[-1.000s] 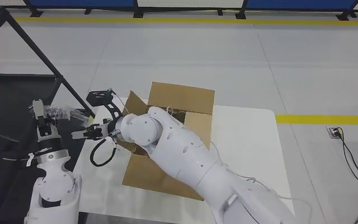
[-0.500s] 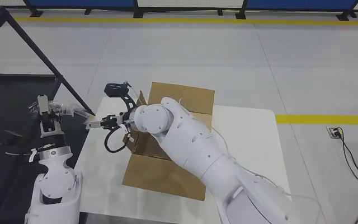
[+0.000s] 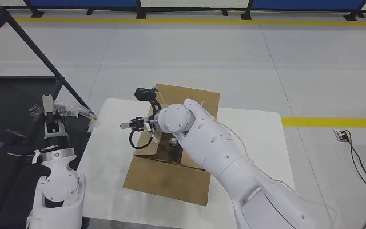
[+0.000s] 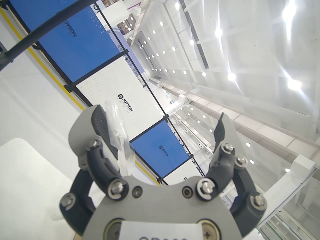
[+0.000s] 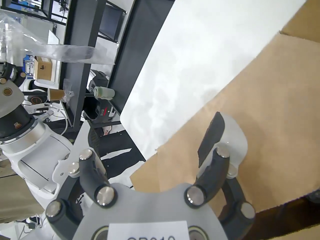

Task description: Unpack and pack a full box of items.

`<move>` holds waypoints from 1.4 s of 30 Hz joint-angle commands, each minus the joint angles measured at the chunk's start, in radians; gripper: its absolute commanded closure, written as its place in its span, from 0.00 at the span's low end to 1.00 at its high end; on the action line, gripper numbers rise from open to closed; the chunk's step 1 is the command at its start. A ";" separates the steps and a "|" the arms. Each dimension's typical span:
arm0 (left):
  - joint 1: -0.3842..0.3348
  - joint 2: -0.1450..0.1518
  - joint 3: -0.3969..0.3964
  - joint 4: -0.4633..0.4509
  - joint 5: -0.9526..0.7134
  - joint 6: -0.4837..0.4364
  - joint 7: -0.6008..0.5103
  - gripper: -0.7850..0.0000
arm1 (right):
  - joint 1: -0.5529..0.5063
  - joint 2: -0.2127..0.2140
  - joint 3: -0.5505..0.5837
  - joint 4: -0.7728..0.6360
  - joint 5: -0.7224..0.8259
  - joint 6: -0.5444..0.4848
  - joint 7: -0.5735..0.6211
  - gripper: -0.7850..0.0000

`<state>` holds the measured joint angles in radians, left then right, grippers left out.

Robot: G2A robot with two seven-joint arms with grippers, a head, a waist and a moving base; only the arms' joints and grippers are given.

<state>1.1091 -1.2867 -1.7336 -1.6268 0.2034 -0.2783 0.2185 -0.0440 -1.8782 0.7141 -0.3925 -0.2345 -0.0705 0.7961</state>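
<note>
- Jaws spread on left gripper [image 4: 160,112]; clear bag [image 4: 117,128] lies against one pad.
- Right gripper [image 5: 153,121] jaws spread too, by box [image 5: 262,88] flap on table [image 5: 200,38].

1. Top view: overhead, looking down on desk [image 3: 108,166] and box [image 3: 166,183].
2. Left wrist view: close behind left end effector [image 4: 160,112], tilted up at ceiling [image 4: 250,38].
3. Right wrist view: close; shares desk, box with top.
</note>
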 commanded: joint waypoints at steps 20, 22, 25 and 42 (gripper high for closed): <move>-0.024 -0.003 0.021 0.013 0.012 0.011 -0.008 0.00 | -0.104 0.093 0.091 -0.104 -0.078 -0.005 0.021 0.00; -0.029 -0.004 0.026 0.014 0.013 0.013 -0.010 0.00 | -0.112 0.109 0.112 -0.138 -0.097 -0.024 -0.026 0.00; -0.036 -0.005 0.034 0.017 0.017 0.011 -0.014 0.00 | -0.137 0.144 0.162 -0.212 -0.134 -0.037 -0.096 0.00; -0.080 -0.011 0.086 0.041 0.028 0.017 -0.029 0.00 | -0.254 0.217 0.283 -0.400 -0.212 -0.027 -0.186 0.00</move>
<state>1.0315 -1.2973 -1.6499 -1.5863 0.2308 -0.2623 0.1903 -0.2858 -1.6652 0.9830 -0.7907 -0.4513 -0.0959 0.6422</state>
